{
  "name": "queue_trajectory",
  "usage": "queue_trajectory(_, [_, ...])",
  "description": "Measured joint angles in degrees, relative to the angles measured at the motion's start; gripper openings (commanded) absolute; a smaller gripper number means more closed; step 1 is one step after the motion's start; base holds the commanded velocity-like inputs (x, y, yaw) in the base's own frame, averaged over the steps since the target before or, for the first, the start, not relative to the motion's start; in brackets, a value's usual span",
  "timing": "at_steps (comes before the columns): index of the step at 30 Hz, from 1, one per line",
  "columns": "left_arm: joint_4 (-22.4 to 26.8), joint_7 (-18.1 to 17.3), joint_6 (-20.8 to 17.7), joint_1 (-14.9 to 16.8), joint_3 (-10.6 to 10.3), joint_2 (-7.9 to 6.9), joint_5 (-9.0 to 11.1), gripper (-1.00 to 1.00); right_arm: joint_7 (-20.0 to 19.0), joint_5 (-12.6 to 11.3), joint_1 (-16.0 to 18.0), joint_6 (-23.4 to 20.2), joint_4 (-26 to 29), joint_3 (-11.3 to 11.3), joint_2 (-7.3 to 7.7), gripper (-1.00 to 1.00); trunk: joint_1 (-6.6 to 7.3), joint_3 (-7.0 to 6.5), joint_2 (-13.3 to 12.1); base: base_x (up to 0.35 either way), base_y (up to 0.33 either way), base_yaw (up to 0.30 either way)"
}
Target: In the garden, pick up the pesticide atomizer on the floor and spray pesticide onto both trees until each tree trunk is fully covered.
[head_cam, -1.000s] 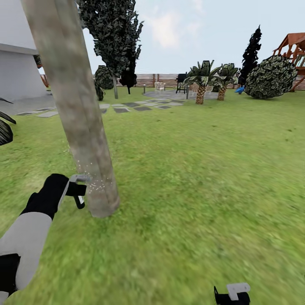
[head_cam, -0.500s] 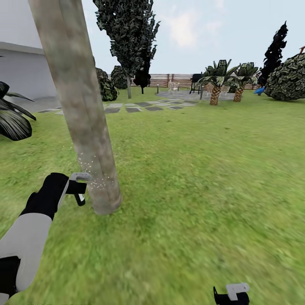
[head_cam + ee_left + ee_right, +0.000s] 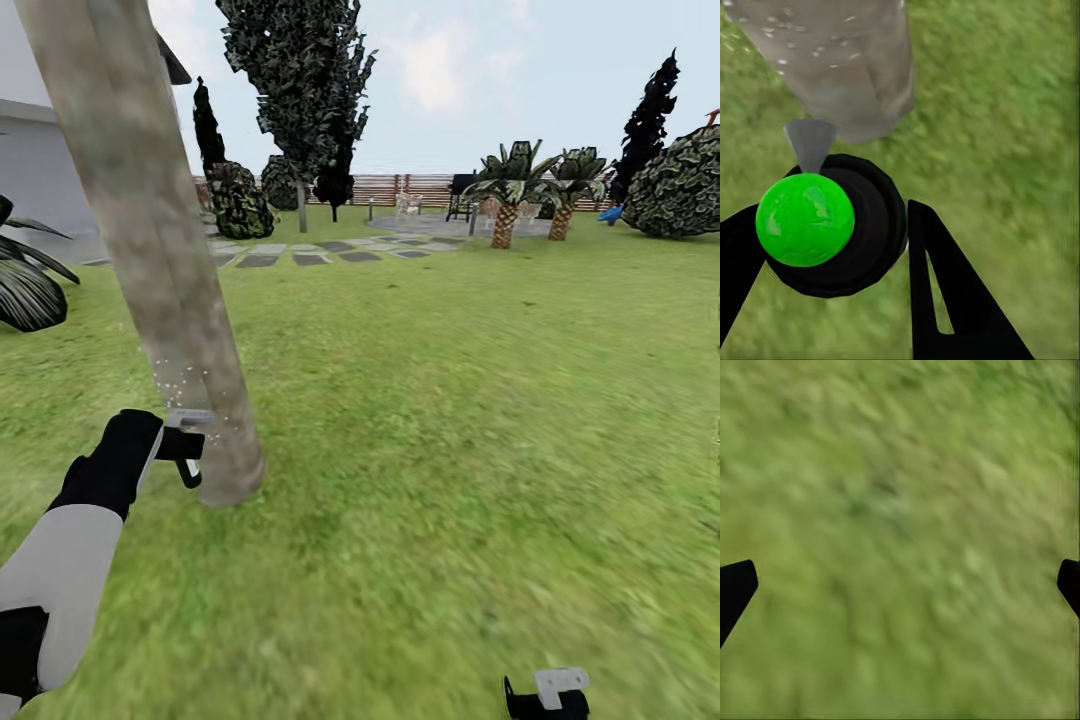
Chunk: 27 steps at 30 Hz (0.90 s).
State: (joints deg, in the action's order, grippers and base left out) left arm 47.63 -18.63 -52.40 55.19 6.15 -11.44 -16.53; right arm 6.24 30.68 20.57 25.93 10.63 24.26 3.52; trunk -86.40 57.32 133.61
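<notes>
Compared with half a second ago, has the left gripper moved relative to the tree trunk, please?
Yes. Against the tree trunk, the left gripper, holding the pesticide atomizer, has shifted rightward in the head view, now overlapping the trunk's foot.

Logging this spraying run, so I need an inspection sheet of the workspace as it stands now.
Surface: green lawn, no paving underfoot.
Job's things: pesticide atomizer held in the left gripper, nozzle towards the tree trunk; white droplets speckle the lower trunk.
Clutter: nothing seen.
Grippers: left shut on the atomizer; right gripper open over grass.
Cables: nothing seen.
Surroundings: stepping stones, slat fence, palms, white house wall.
</notes>
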Motion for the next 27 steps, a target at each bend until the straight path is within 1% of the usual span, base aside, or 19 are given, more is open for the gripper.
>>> queue_trajectory(11, [0.08,0.0,0.01,0.02,0.19,-0.23,-0.14,-1.0,0.03,-0.02,0.0,0.05,0.04,0.0,0.0,1.0,0.0,0.0,0.0,0.0,-0.273,0.01])
queue_trajectory(14, [0.07,0.0,0.02,0.0,0.11,-0.4,-0.28,-1.0,0.05,-0.05,0.0,0.06,0.01,0.0,-0.06,1.0,0.0,0.0,0.0,0.0,-0.273,0.212])
queue_trajectory(17, [-0.02,0.1,0.09,-0.15,-0.03,-0.97,-0.49,-1.0,0.05,-0.02,0.0,0.06,0.03,0.0,-0.09,1.0,0.0,0.0,0.0,0.0,-0.273,0.265])
queue_trajectory(18, [-0.05,0.12,0.11,-0.2,0.15,-1.23,-0.6,-1.0,0.03,-0.03,0.0,0.07,0.01,0.0,-0.09,1.0,0.0,0.0,0.0,0.0,-0.273,0.275])
queue_trajectory(19, [-0.07,0.05,0.12,-0.2,0.94,-1.41,-0.58,-1.0,0.04,-0.02,0.0,0.05,0.0,0.0,-0.09,1.0,0.0,0.0,0.0,0.0,-0.273,0.276])
queue_trajectory(21, [-0.02,0.04,0.08,-0.18,1.55,-1.12,-0.13,-1.0,0.07,-0.04,-0.02,0.06,0.01,0.0,-0.09,1.0,0.0,0.0,0.0,0.0,-0.273,0.277])
queue_trajectory(27, [0.02,0.26,0.09,0.02,1.53,0.06,-0.01,-1.0,0.04,-0.05,0.0,0.08,0.01,0.0,-0.09,1.0,0.0,0.0,0.0,0.0,-0.273,0.277])
